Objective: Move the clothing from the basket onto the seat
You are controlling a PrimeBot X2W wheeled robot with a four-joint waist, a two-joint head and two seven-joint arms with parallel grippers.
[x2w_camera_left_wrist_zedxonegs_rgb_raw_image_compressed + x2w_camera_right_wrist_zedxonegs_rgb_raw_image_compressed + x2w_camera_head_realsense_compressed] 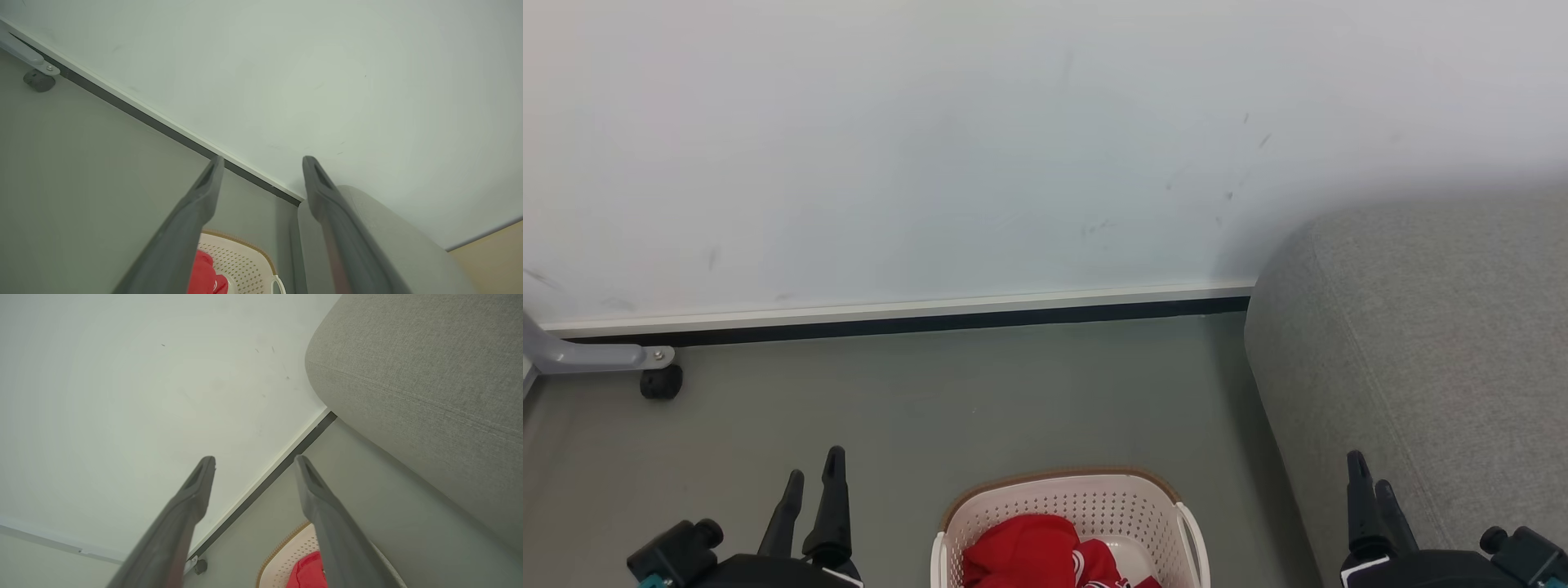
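While the red clothing (1037, 555) lies bunched in the perforated laundry basket (1094, 498) on the floor (1013, 392) beside the grey seat (1421, 343), the left hand (814, 462) and right hand (1368, 471) hover either side, each spread apart and empty.

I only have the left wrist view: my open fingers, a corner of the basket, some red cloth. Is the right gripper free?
Observer: Yes. In the right wrist view the right gripper is open, with nothing between its fingers.
Operator: Where does the basket sit relative to both arms?
Observer: In the head view the basket sits between the left gripper and the right one.
Operator: How is the clothing lying?
Observer: The clothing is heaped toward the basket's left side; its right side shows bare plastic.
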